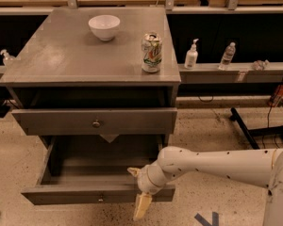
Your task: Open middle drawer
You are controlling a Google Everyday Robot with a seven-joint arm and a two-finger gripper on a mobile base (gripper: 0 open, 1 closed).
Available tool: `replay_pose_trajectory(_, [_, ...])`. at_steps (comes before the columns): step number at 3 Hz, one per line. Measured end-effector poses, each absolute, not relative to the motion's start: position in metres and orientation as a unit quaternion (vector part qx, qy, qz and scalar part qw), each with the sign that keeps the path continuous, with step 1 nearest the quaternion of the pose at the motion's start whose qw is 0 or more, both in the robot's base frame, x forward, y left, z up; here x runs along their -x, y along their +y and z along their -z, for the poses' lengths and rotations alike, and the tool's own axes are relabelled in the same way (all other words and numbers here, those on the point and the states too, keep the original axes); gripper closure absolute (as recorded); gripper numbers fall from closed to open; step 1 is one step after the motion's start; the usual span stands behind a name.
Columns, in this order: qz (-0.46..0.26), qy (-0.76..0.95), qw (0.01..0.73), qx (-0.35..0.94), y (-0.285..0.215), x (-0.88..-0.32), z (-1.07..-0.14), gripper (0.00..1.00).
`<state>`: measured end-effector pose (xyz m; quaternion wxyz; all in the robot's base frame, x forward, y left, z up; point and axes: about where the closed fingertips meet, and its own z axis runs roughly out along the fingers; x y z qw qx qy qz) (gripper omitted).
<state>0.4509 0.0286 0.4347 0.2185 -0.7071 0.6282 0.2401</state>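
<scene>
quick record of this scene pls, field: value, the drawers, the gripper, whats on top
cabinet top: white bowl at the rear, drinks can near the right front edge
top drawer: out a little, silver knob
middle drawer: out far, its inside in view
gripper: open, at the right part of the middle drawer's front, one finger above the front's edge, one hanging below it
arm: comes in from the right
ledge behind: pump bottle, water bottle

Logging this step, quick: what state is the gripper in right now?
Gripper: open, fingers apart, holding nothing, at the right end of the pulled-out middle drawer front.
</scene>
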Motion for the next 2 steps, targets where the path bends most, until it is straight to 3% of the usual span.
replay_pose_trajectory(1, [-0.198, 0.613, 0.259, 0.719, 0.0328, -0.4924, -0.4440, 0.00])
replay_pose_trajectory(2, [-0.191, 0.611, 0.267, 0.721, 0.0335, -0.5002, -0.4461, 0.00])
